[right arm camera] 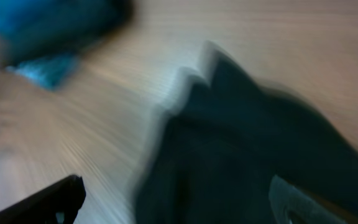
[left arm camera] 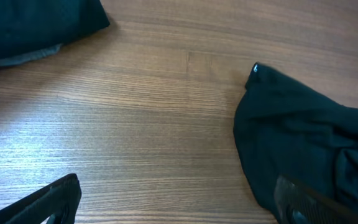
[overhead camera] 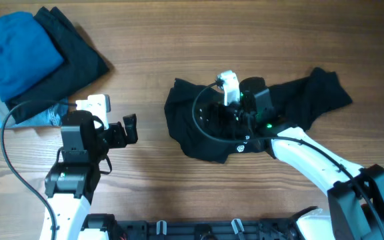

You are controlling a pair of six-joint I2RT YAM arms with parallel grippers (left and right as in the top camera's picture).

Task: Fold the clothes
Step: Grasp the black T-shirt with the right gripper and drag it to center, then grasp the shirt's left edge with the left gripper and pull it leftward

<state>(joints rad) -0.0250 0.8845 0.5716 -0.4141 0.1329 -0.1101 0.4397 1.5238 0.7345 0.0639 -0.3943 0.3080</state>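
Observation:
A crumpled black garment (overhead camera: 292, 97) lies spread at centre right of the wooden table. My right gripper (overhead camera: 220, 112) hovers over its left part, jaws open; the right wrist view is blurred and shows the black cloth (right arm camera: 260, 149) between the open fingers (right arm camera: 179, 205). My left gripper (overhead camera: 127, 130) is open and empty over bare wood, to the left of the garment. In the left wrist view the garment's edge (left arm camera: 303, 130) lies at the right, by the right finger of my left gripper (left arm camera: 179, 205).
A pile of clothes sits at the back left: a blue garment (overhead camera: 19, 47), a black one (overhead camera: 72, 57) and a light blue piece (overhead camera: 39, 115) beneath. The pile's black edge shows in the left wrist view (left arm camera: 36, 25).

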